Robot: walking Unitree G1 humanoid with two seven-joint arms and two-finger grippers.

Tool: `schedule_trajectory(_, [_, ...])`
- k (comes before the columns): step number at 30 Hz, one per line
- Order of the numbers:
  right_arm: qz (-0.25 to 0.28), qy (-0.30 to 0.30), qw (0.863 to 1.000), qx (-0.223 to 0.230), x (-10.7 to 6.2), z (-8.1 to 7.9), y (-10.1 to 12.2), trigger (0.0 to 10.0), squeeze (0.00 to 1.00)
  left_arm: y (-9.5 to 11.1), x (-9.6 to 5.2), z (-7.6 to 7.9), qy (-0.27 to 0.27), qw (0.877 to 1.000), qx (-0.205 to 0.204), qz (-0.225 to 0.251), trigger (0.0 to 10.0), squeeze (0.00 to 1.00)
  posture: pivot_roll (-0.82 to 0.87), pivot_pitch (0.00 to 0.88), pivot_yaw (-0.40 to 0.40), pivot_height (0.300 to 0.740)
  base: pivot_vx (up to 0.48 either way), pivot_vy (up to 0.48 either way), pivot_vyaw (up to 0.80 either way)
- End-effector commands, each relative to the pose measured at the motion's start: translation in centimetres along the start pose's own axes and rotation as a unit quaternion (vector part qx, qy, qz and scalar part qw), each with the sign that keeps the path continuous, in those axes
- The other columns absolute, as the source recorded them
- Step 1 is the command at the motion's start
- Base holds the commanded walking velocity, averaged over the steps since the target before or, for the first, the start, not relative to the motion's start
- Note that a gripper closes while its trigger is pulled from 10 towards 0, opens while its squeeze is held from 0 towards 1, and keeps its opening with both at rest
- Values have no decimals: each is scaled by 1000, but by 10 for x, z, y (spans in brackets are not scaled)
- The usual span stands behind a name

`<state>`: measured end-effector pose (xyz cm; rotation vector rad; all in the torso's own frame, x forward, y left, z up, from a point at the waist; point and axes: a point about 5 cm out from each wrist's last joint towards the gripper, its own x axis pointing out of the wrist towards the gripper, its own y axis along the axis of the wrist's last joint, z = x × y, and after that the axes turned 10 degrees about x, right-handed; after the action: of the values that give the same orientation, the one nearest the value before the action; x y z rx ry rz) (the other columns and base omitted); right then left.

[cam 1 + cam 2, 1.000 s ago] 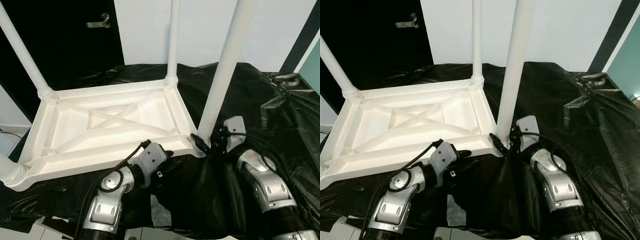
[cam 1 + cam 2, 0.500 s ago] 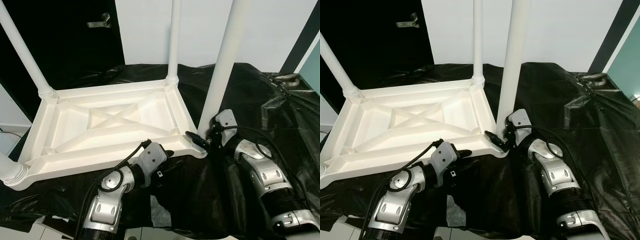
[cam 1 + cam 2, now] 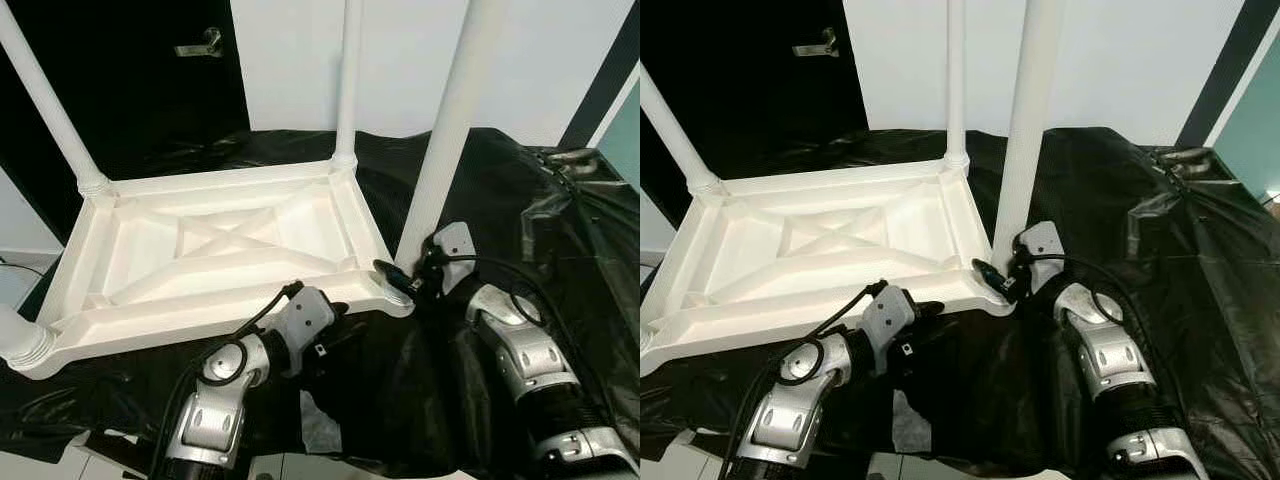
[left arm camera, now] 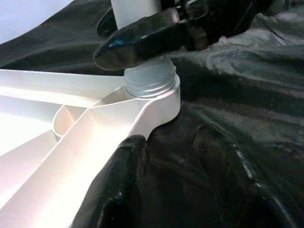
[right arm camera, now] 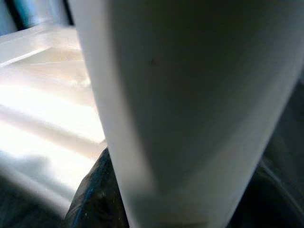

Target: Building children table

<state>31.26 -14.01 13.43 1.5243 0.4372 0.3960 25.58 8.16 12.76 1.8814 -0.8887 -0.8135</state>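
Black sheeting [image 3: 520, 180] under upturned table [image 3: 220, 250]; right gripper [image 3: 405, 283] clamped round fourth leg [image 3: 445, 150], seating it; left gripper [image 4: 180, 156] spread, idle.

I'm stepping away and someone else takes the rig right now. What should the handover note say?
Right gripper: closed around the near right leg just above its socket.
Left gripper: open, at the tabletop's near edge beside that corner.
White tabletop lies upside down on the black sheet.
Done: all four legs stand in the corner sockets.
Left: whether the gripped leg is fully tight cannot be told; check it, then turn the table upright.
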Motion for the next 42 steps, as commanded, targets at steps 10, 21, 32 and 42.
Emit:
schedule_trajectory(10, [-23, -226, 973, 51, -7, -19, -27, 10000, 0, -1, 0, -6, 64, 998, 3, -11, 10000, 0, 50, 0, -2, 740, 0, 0, 0])
schedule_trajectory(21, [9, -253, 964, 86, -4, -30, -19, 10000, 0, 1, 3, -8, 62, 998, 5, -8, 10000, 0, 44, 0, 5, 740, 0, 0, 0])
schedule_trajectory(32, [28, -245, 967, 60, -8, -26, -9, 10000, 1000, 2, 4, -12, 72, 997, 5, -8, 10000, 0, 48, 0, 0, 740, 0, 0, 0])
schedule_trajectory(42, [53, -115, 991, 42, -29, -11, 1, 10000, 1000, 1, 1, -15, 76, 997, 7, -11, 10000, 0, 46, 0, 3, 740, 0, 0, 0])
